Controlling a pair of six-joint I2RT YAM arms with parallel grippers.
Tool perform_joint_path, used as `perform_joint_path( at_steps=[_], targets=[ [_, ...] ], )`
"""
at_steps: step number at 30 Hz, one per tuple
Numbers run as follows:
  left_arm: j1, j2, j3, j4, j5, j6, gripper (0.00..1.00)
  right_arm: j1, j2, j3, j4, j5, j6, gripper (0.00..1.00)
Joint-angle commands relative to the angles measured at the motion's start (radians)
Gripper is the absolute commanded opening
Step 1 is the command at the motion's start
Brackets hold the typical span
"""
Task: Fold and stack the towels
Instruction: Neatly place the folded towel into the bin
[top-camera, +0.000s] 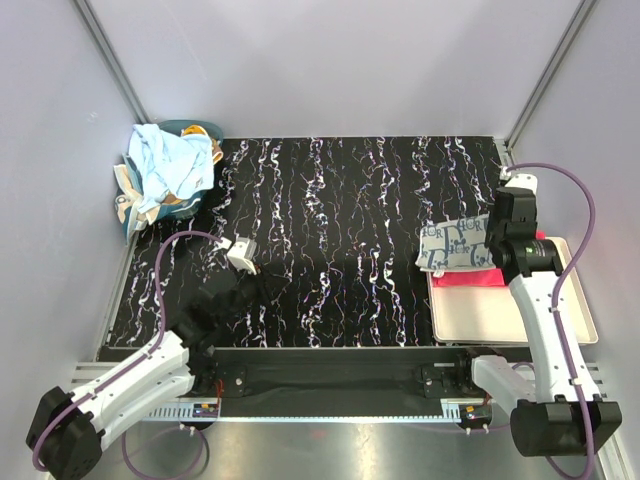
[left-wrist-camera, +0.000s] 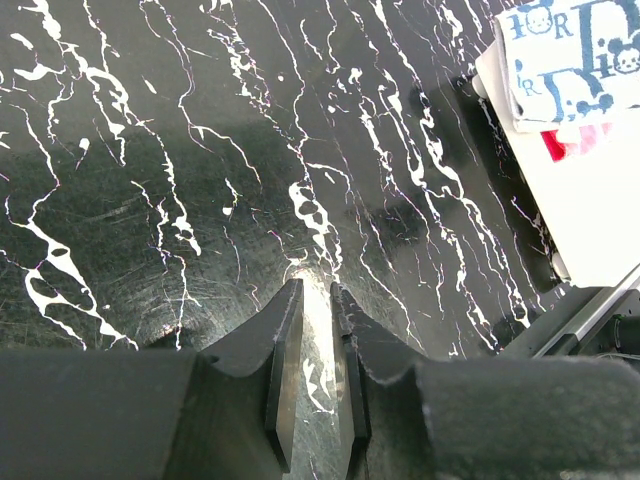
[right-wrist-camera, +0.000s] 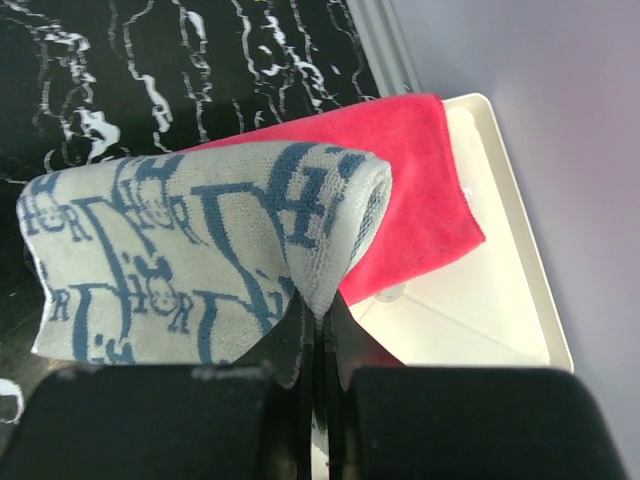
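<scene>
The grey monogram towel (top-camera: 455, 243) hangs at the desk's right side, over the far left corner of the cream tray (top-camera: 500, 315). Part of it reaches out past the tray's left rim, above the black marbled desk (top-camera: 330, 230). It is folded, and its long axis runs left to right, roughly along the desk's far edge, with the right end a little farther back. In the right wrist view, the grey monogram towel (right-wrist-camera: 200, 250) curls over in a soft loop at its folded end, dark-blue lettering facing out.

The right jaws are pressed together, pinching that towel at the lower edge of the fold.

Beneath it, the pink-red towel (top-camera: 470, 280) lies flat on the far end of the tray, its long axis also left to right. The pink-red towel (right-wrist-camera: 410, 200) shows past the grey one and sits against the tray (right-wrist-camera: 490, 300) floor.

The left jaws stand a little apart above bare desk (left-wrist-camera: 200, 200) near the left side. Nothing is between them and they touch nothing.

In the desk's far left corner, a crumpled light blue towel (top-camera: 165, 160) tops a heap in a teal container (top-camera: 188, 127). It has no clear axis, and a cream cloth (top-camera: 127, 188) pokes out below it.
</scene>
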Motion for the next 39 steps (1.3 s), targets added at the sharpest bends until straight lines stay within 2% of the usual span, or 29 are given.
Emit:
perform_joint_path(
  at_steps=[1,12,31,39],
  targets=[
    [-0.004,0.005,-0.011,0.073,0.0,0.003,0.22,-0.056,-0.014,0.034,0.003,-0.044,-0.045,0.0],
    [-0.006,0.022,-0.012,0.088,0.016,0.002,0.22,-0.151,0.03,0.028,0.043,-0.127,-0.038,0.0],
    [-0.006,0.034,-0.014,0.096,0.026,-0.001,0.22,-0.303,0.168,0.021,0.118,-0.184,-0.018,0.0],
    [-0.007,0.029,-0.014,0.091,0.026,-0.003,0.23,-0.323,0.224,0.025,0.126,-0.188,0.005,0.0]
  ],
)
